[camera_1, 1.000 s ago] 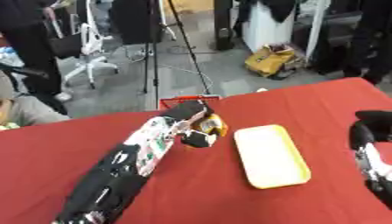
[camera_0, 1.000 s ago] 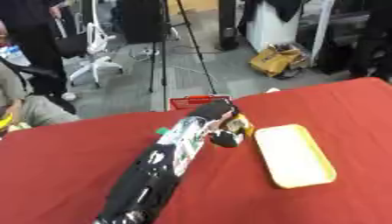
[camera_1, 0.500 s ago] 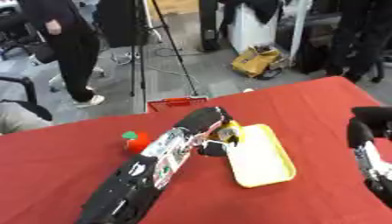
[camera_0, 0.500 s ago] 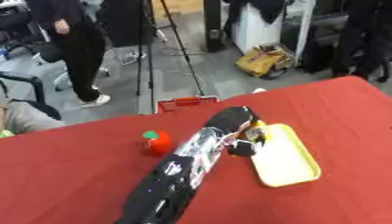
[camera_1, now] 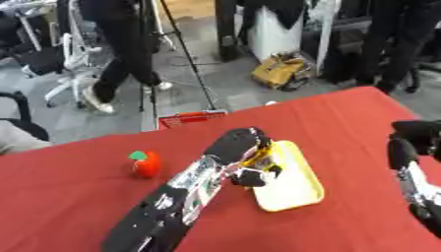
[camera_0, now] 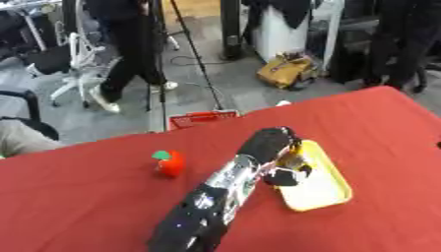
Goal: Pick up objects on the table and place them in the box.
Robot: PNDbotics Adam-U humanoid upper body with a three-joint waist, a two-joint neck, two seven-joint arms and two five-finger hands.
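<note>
Looked down from the head, both views, obliquely across the red table [camera_0: 78,197] toward the floor beyond. Sat side by side, near the work. Shared the yellow tray [camera_0: 323,184] and red fruit [camera_1: 146,164]; right view alone reached more than a tip of the right hand [camera_1: 412,147].

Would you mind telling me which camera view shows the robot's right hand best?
The right eye view shows it: the right hand enters at the right edge, dark, raised beside the red table, apart from the yellow tray. Its fingers cannot be made out. The left eye view shows only a tip of this hand.
</note>
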